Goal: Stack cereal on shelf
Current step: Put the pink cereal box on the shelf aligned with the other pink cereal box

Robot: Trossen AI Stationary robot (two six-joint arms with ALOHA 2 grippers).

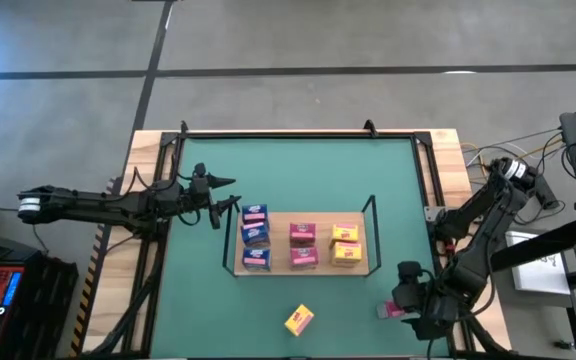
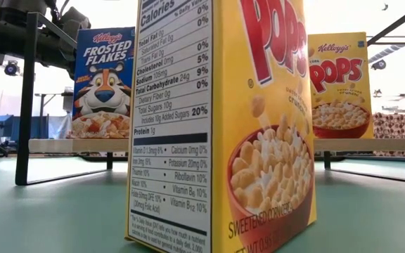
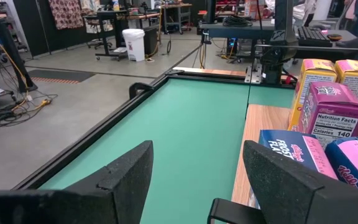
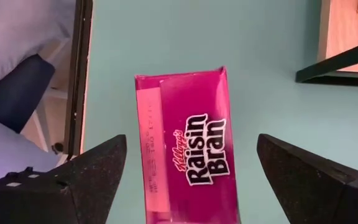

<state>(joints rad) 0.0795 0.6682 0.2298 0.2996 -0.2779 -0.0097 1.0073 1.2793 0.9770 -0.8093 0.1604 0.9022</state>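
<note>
Carrying everything here is the green desk [image 1: 298, 190], and sitting on it, toward the near side, is the light-wood shelf [image 1: 318, 228] with its thin black rails. Standing on the shelf are the cereal boxes already placed: Frosted Flakes boxes [image 1: 255, 236] at its left end, Raisin Bran boxes [image 1: 303, 245] in the middle and Corn Pops boxes [image 1: 346, 245] at the right. Off the shelf, a loose Corn Pops box [image 1: 300, 319] is standing on the desk near the front edge, well apart from the rails. The right gripper [image 1: 405, 300] is hovering at the desk's near right corner with its jaws spread wide, straddling a pink Raisin Bran box [image 4: 188, 162] that is standing upright on the green surface beneath it; the pads are not yet touching it. The left gripper [image 1: 218, 205] is waiting just beside the shelf's left end, jaws partly open and holding nothing. Judging from this, the risk is lying in the pickup: the box is sitting slightly askew between the jaws, so a closing pad could be catching a corner and spinning it, or pinching the thin cardboard and crushing it.
</note>
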